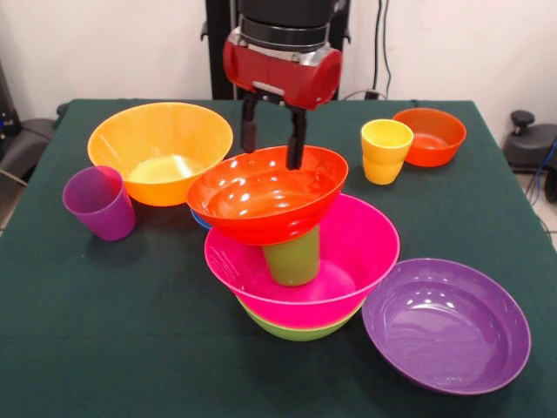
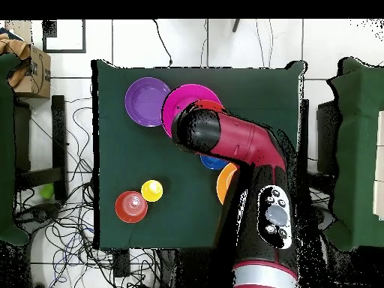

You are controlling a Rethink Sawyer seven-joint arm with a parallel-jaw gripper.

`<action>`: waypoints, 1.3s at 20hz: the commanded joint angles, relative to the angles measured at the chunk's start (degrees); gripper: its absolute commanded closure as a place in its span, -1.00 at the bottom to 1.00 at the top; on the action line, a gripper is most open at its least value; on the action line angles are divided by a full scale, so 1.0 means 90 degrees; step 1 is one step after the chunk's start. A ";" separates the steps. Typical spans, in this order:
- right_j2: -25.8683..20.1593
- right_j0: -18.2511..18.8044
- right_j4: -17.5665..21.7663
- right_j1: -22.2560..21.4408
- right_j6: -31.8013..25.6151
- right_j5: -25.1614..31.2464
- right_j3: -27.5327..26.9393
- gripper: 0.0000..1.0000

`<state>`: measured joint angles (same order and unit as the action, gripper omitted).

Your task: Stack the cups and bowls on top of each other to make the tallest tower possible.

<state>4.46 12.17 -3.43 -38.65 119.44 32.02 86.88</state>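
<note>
Four pieces form the tower [image 1: 296, 261]; the hand [image 1: 272, 139] straddles the red-orange bowl [image 1: 268, 193] rim, fingers apart; yellow cup [image 1: 385, 151] and others remain unstacked.

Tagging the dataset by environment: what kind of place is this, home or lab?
Most likely a robotics lab, not a home. A table draped in dark green cloth stands on a tiled floor strewn with loose cables, the arm's pedestal stands at the table edge, and a cardboard box sits off to the side.
</note>
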 commanded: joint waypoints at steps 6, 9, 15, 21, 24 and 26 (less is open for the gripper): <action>-0.0647 -0.0099 0.0190 0.0413 0.0462 -0.0817 0.0709 -1.00; -0.0596 -0.0162 0.0214 0.0567 0.0547 -0.1062 0.0658 -1.00; -0.0506 -0.0234 0.0253 0.0807 0.0556 -0.1355 0.0568 -1.00; -0.0513 -0.0222 0.0205 0.0877 0.0507 -0.1410 0.0523 -1.00; -0.0517 -0.0211 0.0204 0.0914 0.0491 -0.1446 0.0508 -1.00; -0.0541 -0.0181 0.0208 0.0931 0.0454 -0.1438 0.0484 -1.00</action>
<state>4.15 10.93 -3.32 -33.89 119.44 20.96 88.78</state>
